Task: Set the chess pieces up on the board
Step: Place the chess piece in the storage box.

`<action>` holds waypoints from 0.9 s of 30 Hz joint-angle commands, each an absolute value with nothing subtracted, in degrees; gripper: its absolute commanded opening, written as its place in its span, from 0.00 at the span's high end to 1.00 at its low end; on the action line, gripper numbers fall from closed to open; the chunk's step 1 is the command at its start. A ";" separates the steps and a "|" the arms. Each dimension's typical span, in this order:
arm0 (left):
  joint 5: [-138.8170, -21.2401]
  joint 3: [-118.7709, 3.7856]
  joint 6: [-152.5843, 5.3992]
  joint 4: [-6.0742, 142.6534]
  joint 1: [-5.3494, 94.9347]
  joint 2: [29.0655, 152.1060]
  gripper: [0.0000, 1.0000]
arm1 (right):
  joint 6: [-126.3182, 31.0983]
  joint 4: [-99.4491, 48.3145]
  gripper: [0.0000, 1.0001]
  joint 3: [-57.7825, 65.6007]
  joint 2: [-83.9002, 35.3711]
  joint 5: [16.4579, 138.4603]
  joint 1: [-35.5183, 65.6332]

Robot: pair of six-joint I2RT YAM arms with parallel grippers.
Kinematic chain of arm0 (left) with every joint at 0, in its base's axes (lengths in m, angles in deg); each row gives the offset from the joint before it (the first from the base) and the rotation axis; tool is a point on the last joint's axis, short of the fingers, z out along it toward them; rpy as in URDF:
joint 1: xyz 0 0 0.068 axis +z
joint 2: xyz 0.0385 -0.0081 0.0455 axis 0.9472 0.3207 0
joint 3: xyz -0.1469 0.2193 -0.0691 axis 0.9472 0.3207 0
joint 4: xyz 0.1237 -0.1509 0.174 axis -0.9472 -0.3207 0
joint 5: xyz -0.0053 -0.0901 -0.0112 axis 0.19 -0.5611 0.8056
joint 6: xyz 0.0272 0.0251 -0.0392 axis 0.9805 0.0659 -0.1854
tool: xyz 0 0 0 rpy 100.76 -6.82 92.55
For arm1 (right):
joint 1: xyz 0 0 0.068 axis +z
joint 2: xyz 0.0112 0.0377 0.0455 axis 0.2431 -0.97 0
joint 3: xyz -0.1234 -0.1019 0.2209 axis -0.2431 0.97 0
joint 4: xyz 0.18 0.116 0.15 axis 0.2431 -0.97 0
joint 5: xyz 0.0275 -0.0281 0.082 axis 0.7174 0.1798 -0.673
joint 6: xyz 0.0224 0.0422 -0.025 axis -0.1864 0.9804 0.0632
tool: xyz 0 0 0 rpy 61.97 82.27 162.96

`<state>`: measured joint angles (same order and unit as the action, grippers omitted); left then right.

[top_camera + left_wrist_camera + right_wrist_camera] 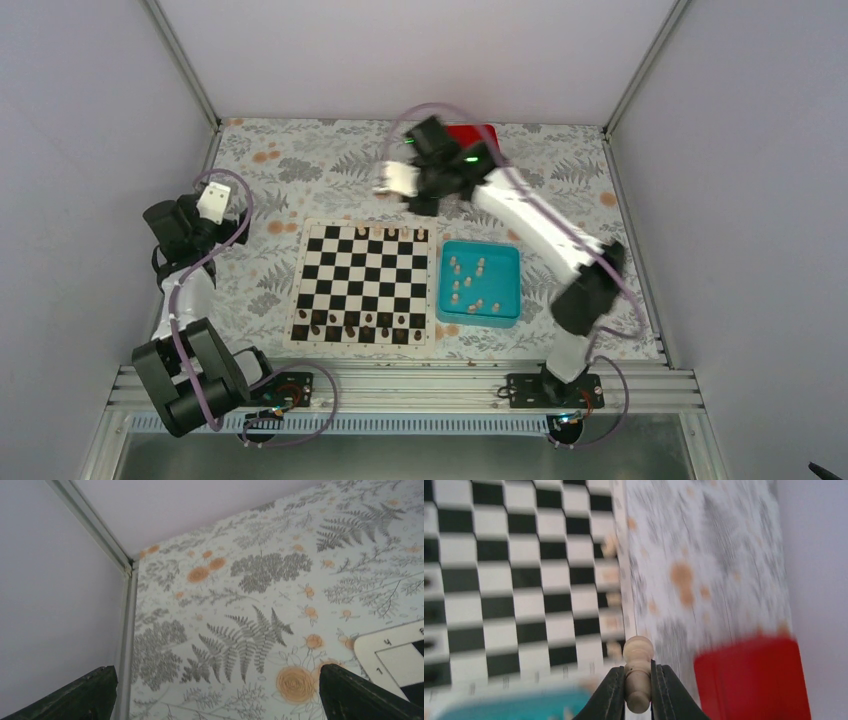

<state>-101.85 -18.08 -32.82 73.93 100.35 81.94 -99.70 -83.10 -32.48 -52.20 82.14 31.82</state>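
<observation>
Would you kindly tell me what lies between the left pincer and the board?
Nothing but bare floral table cover: the left wrist view shows it running from the open left pincer to the board corner.

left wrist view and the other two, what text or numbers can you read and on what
"4": white border of the board, left wrist view; may be an upside-down letter.
"7": same border, adjoining edge; may be an upside-down 1.
Right wrist view: border marks blurred, unreadable.
Top view: too small to read.
</observation>
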 commanded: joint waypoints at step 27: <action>-66.09 -62.48 -21.41 39.70 28.86 104.08 0.00 | -101.11 -74.03 0.79 24.71 -31.68 76.53 7.44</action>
<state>-68.74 -58.34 -22.33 41.80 32.16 102.95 -99.77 -76.85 24.15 -30.40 78.12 8.32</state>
